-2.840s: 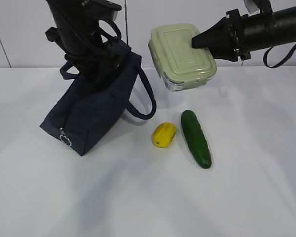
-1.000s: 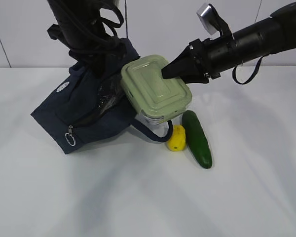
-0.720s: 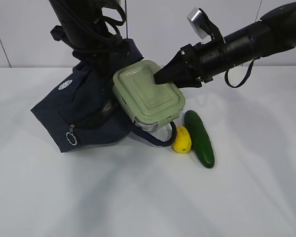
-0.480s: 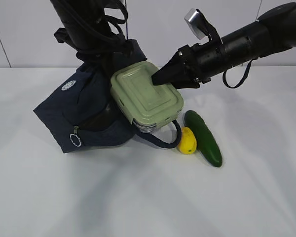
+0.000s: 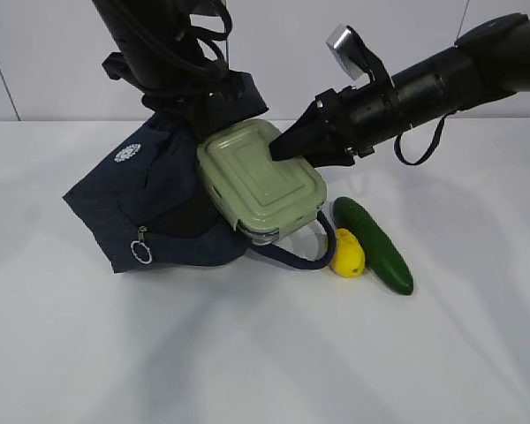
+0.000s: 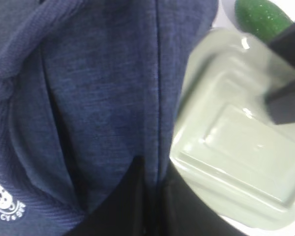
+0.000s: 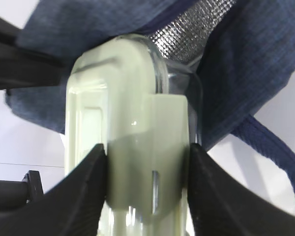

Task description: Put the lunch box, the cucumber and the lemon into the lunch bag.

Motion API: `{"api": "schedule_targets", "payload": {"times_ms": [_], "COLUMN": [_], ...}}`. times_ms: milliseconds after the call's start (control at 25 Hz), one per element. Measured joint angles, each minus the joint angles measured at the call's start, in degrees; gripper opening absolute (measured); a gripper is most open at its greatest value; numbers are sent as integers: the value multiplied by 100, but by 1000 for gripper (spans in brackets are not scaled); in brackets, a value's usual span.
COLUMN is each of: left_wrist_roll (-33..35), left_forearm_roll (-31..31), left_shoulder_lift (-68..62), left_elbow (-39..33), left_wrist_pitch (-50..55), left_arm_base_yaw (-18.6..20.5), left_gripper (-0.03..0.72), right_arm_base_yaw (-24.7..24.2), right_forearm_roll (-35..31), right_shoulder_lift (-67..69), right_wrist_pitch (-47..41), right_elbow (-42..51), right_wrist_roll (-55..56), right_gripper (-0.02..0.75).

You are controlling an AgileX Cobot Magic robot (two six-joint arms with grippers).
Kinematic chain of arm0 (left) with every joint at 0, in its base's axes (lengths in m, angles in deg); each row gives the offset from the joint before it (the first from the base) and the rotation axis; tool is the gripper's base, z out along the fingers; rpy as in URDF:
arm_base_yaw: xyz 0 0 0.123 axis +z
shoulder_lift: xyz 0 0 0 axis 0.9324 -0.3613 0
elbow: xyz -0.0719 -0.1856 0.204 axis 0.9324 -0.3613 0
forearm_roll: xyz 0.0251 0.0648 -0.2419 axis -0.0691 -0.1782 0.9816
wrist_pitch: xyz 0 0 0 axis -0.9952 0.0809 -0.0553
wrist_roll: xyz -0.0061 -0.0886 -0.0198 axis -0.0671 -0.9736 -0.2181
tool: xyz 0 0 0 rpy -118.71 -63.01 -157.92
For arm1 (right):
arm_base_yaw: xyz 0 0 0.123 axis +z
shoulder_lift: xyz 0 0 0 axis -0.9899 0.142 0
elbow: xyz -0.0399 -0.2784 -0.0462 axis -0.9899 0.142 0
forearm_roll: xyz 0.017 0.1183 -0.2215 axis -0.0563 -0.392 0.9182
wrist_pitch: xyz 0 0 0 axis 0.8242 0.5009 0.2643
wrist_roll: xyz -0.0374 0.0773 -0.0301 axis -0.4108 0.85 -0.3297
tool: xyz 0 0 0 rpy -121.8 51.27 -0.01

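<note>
White tabletop (image 5: 247, 353): right end effector (image 5: 281, 150) clamps lunch box (image 5: 261, 187) at lunch bag (image 5: 159, 203) mouth.

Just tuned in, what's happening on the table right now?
The right gripper is clamped on the lunch box and is feeding it, tilted, into the mouth of the lunch bag. The left gripper pinches the bag's fabric, holding it open; the silver lining shows in the right wrist view. The box is only at the opening, not yet inside. The lemon and cucumber lie side by side on the table, beside a bag handle.
</note>
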State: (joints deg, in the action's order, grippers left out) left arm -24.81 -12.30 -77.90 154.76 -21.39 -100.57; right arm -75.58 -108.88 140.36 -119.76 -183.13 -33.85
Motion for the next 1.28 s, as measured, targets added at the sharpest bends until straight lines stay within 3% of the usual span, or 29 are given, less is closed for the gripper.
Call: {"api": "schedule_targets", "payload": {"times_ms": [600, 1280], "left_wrist_roll": [90, 121], "left_forearm_roll": [324, 574], "left_shoulder_lift": [0, 0], "left_elbow": [0, 0], "left_wrist_pitch": [0, 0], "left_arm_base_yaw": [0, 0], "left_gripper": [3, 3], "right_arm_base_yaw": [27, 443], "right_forearm_roll": [-585, -990], "right_shoulder_lift": [441, 877], "right_wrist_pitch": [42, 350], "right_elbow": [-203, -688], "right_wrist_roll": [-92, -454], "right_gripper": [362, 361]}}
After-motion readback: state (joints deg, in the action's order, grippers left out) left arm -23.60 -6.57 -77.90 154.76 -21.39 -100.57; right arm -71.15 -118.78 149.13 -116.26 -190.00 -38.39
